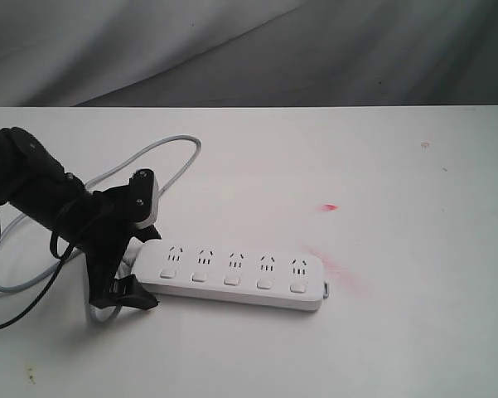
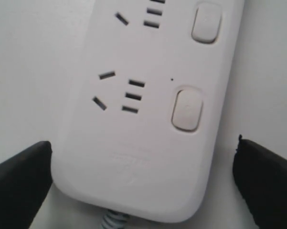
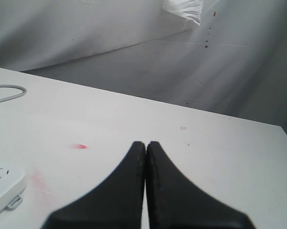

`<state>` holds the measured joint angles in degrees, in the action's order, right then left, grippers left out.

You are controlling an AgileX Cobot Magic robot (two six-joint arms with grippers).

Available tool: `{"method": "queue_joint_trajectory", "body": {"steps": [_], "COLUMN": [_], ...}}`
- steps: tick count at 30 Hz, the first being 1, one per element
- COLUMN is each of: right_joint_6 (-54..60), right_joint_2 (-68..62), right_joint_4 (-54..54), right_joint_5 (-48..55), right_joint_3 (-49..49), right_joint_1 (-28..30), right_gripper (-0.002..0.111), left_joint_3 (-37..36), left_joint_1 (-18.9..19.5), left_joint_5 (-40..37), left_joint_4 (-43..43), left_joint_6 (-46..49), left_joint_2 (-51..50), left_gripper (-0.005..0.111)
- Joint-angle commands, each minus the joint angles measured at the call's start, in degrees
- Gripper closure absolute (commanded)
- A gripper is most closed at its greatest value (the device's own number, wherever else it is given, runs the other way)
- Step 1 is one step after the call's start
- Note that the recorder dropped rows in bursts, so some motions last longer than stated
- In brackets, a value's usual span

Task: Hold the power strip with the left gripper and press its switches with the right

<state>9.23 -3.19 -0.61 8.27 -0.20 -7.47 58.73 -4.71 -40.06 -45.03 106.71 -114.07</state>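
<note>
The power strip (image 1: 236, 278) lies flat on the white table (image 1: 398, 166), toward 6 o'clock of centre in the exterior view, with its long axis running 9 to 3 o'clock; its five switches (image 1: 232, 279) line the 6 o'clock edge; the grey cord (image 1: 161, 153) loops off toward 10 o'clock; the left gripper (image 1: 147, 259) straddles the 9 o'clock end, fingers (image 2: 19, 181) spread, with a gap on one side only; the right gripper (image 3: 145, 157), fingers pressed together on nothing, hangs above the table, apart from the strip.
</note>
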Motion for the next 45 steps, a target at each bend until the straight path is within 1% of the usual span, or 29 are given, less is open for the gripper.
{"method": "queue_joint_trajectory", "body": {"steps": [1, 2, 4, 5, 8, 10, 16, 45], "right_joint_6": [-0.1, -0.1, -0.1, -0.1, -0.1, -0.1, -0.1, -0.1], "right_joint_2": [0.3, 0.3, 0.3, 0.3, 0.3, 0.3, 0.3, 0.3], "right_joint_4": [0.6, 0.6, 0.6, 0.6, 0.6, 0.6, 0.6, 0.6], "right_joint_5": [-0.1, -0.1, -0.1, -0.1, -0.1, -0.1, -0.1, -0.1], "right_joint_3": [0.2, 0.2, 0.2, 0.2, 0.2, 0.2, 0.2, 0.2], "right_joint_1": [0.2, 0.2, 0.2, 0.2, 0.2, 0.2, 0.2, 0.2], "right_gripper": [0.108, 0.108, 0.108, 0.108, 0.108, 0.108, 0.108, 0.108], "left_joint_3": [0.3, 0.3, 0.3, 0.3, 0.3, 0.3, 0.3, 0.3], "left_joint_1": [0.1, 0.1, 0.1, 0.1, 0.1, 0.1, -1.9, -1.9], "left_joint_5": [-1.0, -1.2, -1.3, -1.3, -1.3, -2.3, -1.5, -0.6], "left_joint_4": [-0.2, -0.5, -0.5, -0.5, -0.8, -2.2, -3.1, -2.9], "left_joint_6": [-0.2, -0.2, -0.2, -0.2, -0.2, -0.2, -0.2, -0.2], "left_joint_2": [-0.1, -0.1, -0.1, -0.1, -0.1, -0.1, -0.2, -0.2], "left_gripper": [0.013, 0.014, 0.023, 0.031, 0.047, 0.051, 0.051, 0.051]}}
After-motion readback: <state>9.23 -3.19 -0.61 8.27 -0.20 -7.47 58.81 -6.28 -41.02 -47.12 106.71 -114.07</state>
